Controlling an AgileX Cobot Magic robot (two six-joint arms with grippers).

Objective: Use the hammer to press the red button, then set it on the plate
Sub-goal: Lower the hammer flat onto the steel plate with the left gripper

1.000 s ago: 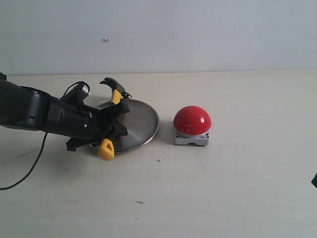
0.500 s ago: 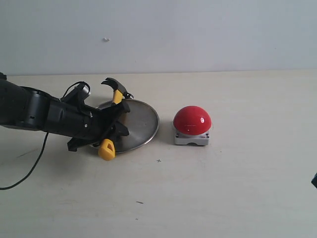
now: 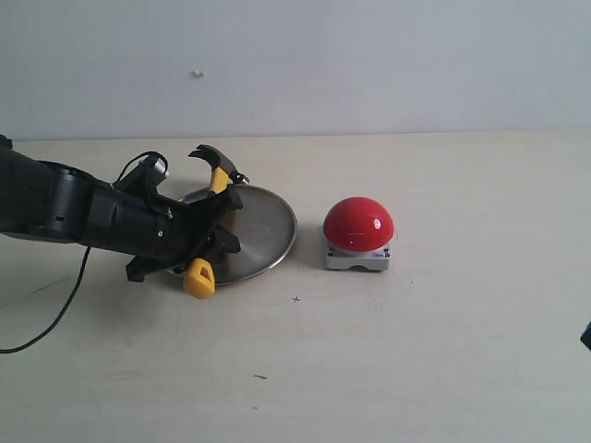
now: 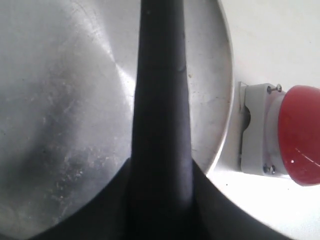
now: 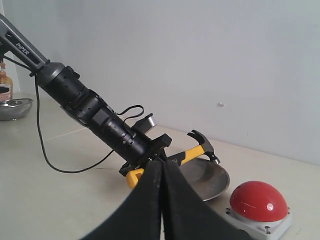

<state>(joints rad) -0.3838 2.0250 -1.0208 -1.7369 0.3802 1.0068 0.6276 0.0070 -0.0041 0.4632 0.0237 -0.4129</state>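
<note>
The hammer (image 3: 218,179) has a dark head, a yellow-and-black handle and a yellow looped end (image 3: 198,277). It lies slanted across the left rim of the silver plate (image 3: 268,231). My left gripper (image 3: 217,226) is shut on its handle. In the left wrist view the handle (image 4: 160,100) is a dark bar over the plate (image 4: 65,100). The red button (image 3: 358,224) sits on its grey base right of the plate, untouched. My right gripper (image 5: 162,167) is shut with nothing in it, far from the hammer (image 5: 197,145), the plate (image 5: 205,180) and the button (image 5: 259,201).
A black cable (image 3: 55,314) trails from the left arm (image 5: 100,120) over the tabletop. In the right wrist view a small metal bowl (image 5: 14,107) and a bottle (image 5: 4,85) stand far behind that arm. A white wall runs along the back.
The hammer's head and the left gripper edged slightly right between the earliest frame and the middle one. Nothing has visibly moved since then.
</note>
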